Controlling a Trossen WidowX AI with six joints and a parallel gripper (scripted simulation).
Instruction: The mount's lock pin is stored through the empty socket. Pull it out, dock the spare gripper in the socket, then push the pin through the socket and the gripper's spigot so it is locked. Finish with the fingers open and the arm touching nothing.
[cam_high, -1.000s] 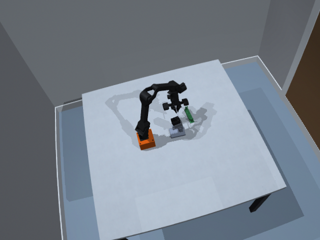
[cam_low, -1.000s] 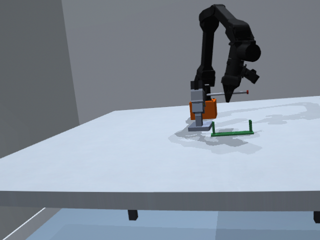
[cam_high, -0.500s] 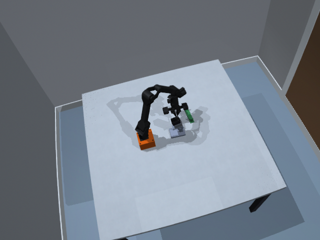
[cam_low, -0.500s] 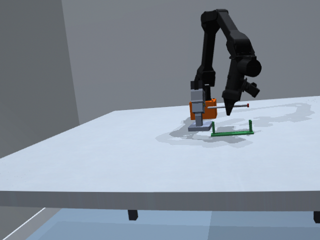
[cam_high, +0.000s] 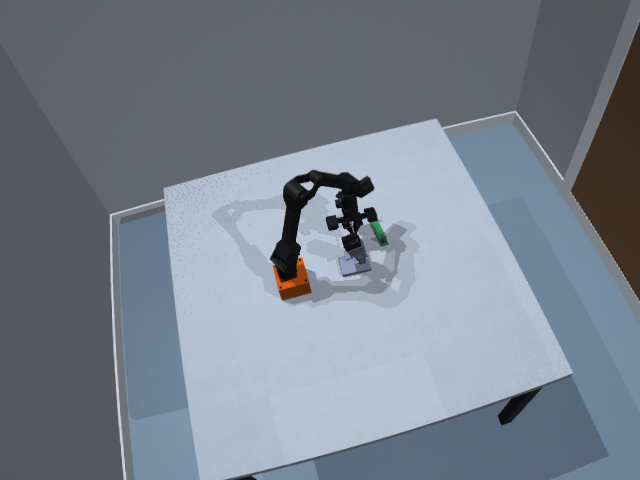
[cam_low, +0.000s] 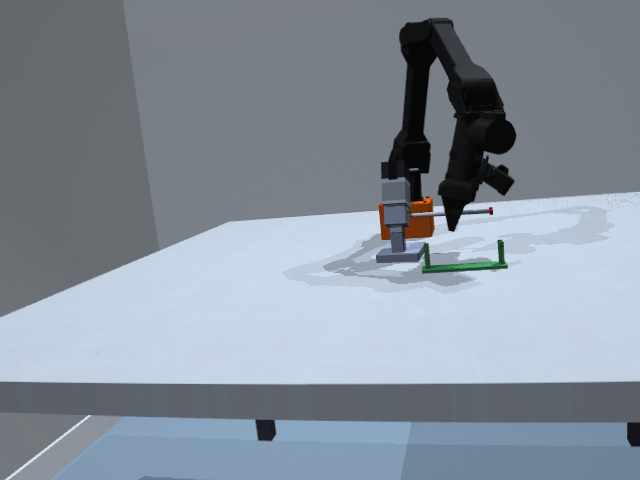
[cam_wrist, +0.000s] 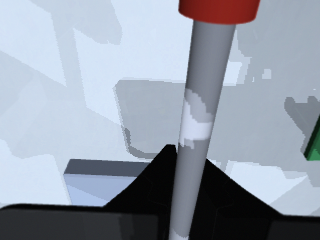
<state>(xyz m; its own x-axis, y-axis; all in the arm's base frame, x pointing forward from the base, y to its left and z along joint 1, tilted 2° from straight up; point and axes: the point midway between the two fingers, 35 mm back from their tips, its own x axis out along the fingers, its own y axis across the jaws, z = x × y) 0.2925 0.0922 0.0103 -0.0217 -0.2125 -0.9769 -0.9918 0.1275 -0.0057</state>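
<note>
My gripper (cam_high: 354, 233) (cam_low: 452, 226) (cam_wrist: 177, 153) is shut on the lock pin (cam_low: 474, 211) (cam_wrist: 196, 125), a grey rod with a red head. The pin is nearly level in the exterior view, its head pointing away from the mount. Its far end is right at the side of the socket (cam_low: 395, 214); whether it has entered the hole cannot be told. The spare gripper (cam_high: 351, 241) (cam_low: 394, 190), grey below and black on top, stands upright on the socket. The spigot is hidden. The mount's grey base (cam_high: 352, 268) (cam_low: 397, 257) (cam_wrist: 97, 187) is flat on the table.
A green rack (cam_high: 379, 233) (cam_low: 465, 267) (cam_wrist: 315, 147) with two uprights stands on the table beside the mount, below and close to my fingers. The arm's orange base (cam_high: 295, 289) (cam_low: 421, 227) is on the mount's other side. The table edge (cam_low: 310, 400) is farther off.
</note>
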